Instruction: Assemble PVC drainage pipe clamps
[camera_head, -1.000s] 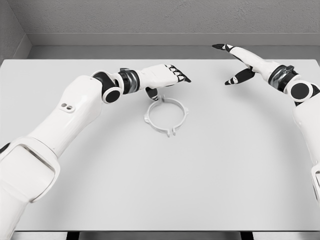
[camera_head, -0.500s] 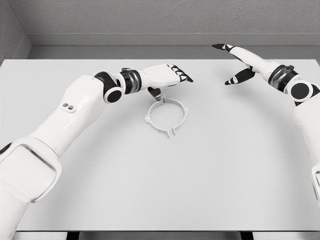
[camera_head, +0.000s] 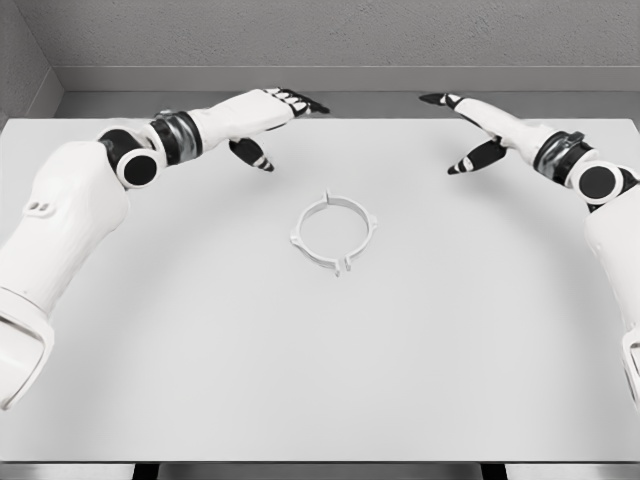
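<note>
Head view
Clamp: the white ring-shaped plastic pipe clamp lies flat at the frame's centre on the white table, both halves seemingly closed into one circle, touched by neither hand.
Left hand: the left hand, upper left of frame, hangs above the table with fingers spread, holding nothing, well apart from the ring.
Right hand: the right hand, upper right, likewise splayed and empty.
Judgement: both hands clear of the ring suggest the assembly is probably finished.

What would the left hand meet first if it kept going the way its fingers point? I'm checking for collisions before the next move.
Probably nothing on the table. The left hand points right along the far edge; the clamp ring lies nearer, off that line. The right hand might lie ahead, though depth is unclear.
</note>
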